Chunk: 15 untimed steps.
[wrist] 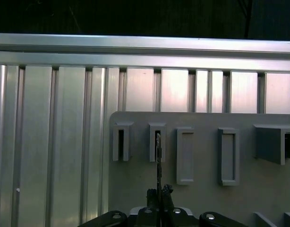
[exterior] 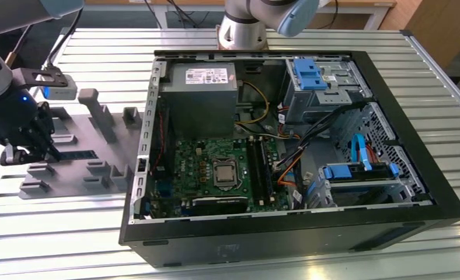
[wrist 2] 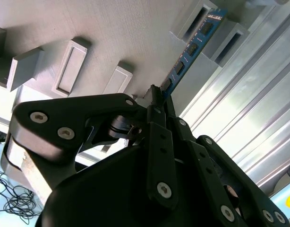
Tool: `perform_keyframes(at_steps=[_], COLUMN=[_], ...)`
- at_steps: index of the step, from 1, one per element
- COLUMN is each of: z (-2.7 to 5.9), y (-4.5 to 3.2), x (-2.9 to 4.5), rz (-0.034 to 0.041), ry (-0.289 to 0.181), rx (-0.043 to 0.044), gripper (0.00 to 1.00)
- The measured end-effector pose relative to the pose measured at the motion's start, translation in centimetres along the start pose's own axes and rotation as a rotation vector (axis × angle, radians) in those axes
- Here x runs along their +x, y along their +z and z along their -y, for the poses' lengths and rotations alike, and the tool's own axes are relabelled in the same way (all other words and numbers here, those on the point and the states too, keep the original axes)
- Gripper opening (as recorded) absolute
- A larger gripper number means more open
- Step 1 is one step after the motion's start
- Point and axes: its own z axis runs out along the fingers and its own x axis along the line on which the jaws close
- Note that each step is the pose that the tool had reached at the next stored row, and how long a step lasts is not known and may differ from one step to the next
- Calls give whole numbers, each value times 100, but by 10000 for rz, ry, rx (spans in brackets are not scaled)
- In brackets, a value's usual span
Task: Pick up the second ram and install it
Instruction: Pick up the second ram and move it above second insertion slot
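Gripper (exterior: 43, 153), at the exterior view's left, is clamped on one end of the ram (exterior: 79, 155). The blue stick reaches out from the fingertips toward the right, low over the grey tray (exterior: 78, 137), its far end at slotted blocks. An open computer case (exterior: 292, 227) stands further right.

1 ram (wrist 2: 190, 49), 1 grey tray (exterior: 78, 137) (raised blocks on it), 1 open computer case (exterior: 292, 228), 1 motherboard (exterior: 201, 156).
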Motion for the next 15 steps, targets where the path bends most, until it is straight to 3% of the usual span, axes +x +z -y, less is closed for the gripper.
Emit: perform_keyframes(at_steps=[15], z=[0], y=[-62], x=[0], rz=[-2], ry=[0], rx=[-2], gripper=[14])
